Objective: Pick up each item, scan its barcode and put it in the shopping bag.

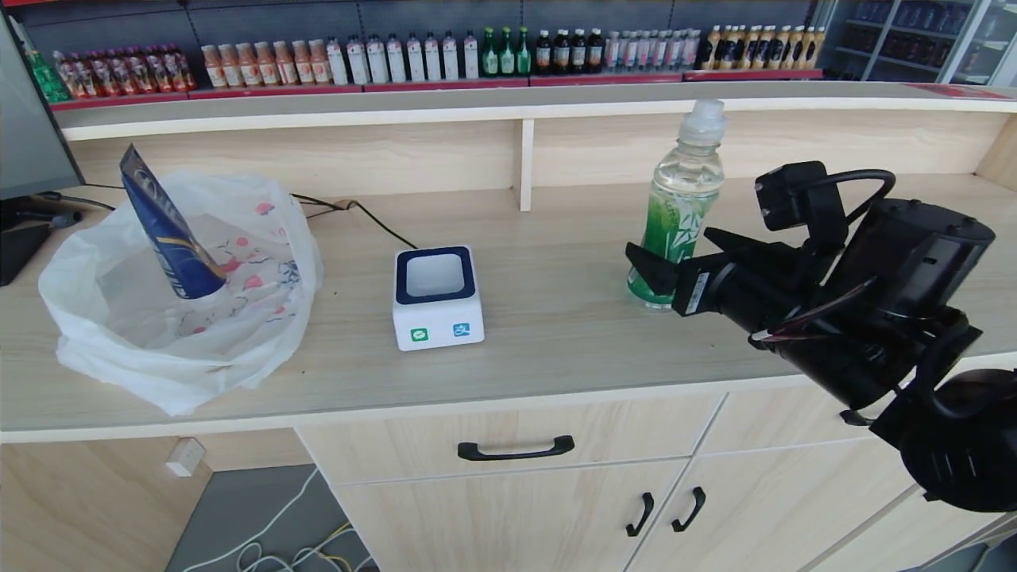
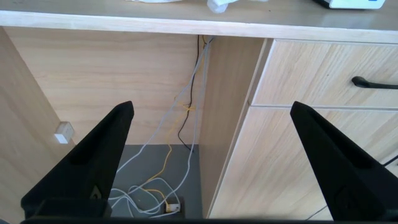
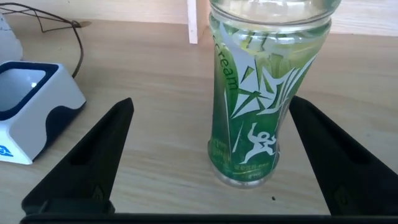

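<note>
A clear bottle with a green label [image 1: 678, 214] stands upright on the wooden counter [image 1: 556, 334], right of centre. My right gripper [image 1: 675, 250] is open at its lower half, one finger on each side; in the right wrist view the bottle [image 3: 255, 93] stands between the spread fingers of my right gripper [image 3: 211, 102], apart from both. A white scanner with a dark blue top [image 1: 437, 294] sits mid-counter. At the left, the white shopping bag [image 1: 262, 318] holds a blue pouch [image 1: 171, 230] leaning upright. My left gripper [image 2: 211, 106] is open and holds nothing, below the counter edge facing the cabinet.
A vertical wooden divider [image 1: 525, 163] rises behind the scanner. A black cable [image 1: 373, 218] runs across the counter by the bag. A dark monitor [image 1: 32, 135] stands at the far left. Drawer handles [image 1: 515, 450] sit below; loose cables [image 2: 155, 186] lie on the floor.
</note>
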You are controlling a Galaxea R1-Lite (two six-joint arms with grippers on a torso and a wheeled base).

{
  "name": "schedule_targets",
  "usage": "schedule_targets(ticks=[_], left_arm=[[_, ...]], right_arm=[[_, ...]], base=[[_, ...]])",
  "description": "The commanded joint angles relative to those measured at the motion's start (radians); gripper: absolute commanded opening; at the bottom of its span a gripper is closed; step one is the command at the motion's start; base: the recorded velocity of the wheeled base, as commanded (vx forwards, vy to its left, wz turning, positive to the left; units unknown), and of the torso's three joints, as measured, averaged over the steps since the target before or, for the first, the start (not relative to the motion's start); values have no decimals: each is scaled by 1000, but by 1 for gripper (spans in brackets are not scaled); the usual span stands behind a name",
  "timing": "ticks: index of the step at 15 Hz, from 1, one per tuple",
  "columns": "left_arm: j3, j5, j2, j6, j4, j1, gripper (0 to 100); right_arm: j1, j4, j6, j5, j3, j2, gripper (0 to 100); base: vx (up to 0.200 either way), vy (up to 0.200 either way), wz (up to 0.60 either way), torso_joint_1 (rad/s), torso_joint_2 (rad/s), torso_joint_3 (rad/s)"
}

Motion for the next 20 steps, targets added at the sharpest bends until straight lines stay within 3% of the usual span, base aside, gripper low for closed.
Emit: schedule_targets(ticks=[1, 4, 10, 20], left_arm=[[0, 0, 0, -1, 0, 0, 100], [0, 0, 0, -1, 0, 0, 100], [0, 0, 0, -1, 0, 0, 100], [0, 0, 0, -1, 0, -2, 100]], right_arm=[[-27, 2, -1, 0, -23, 27, 100], [-61, 5, -4, 3, -37, 48, 100], [-62, 2, -22, 9, -155, 127, 100], [-62, 0, -36, 15, -241, 179, 100]], base=[[0, 0, 0, 0, 0, 0], [0, 0, 0, 0, 0, 0], [0, 0, 0, 0, 0, 0], [0, 0, 0, 0, 0, 0]])
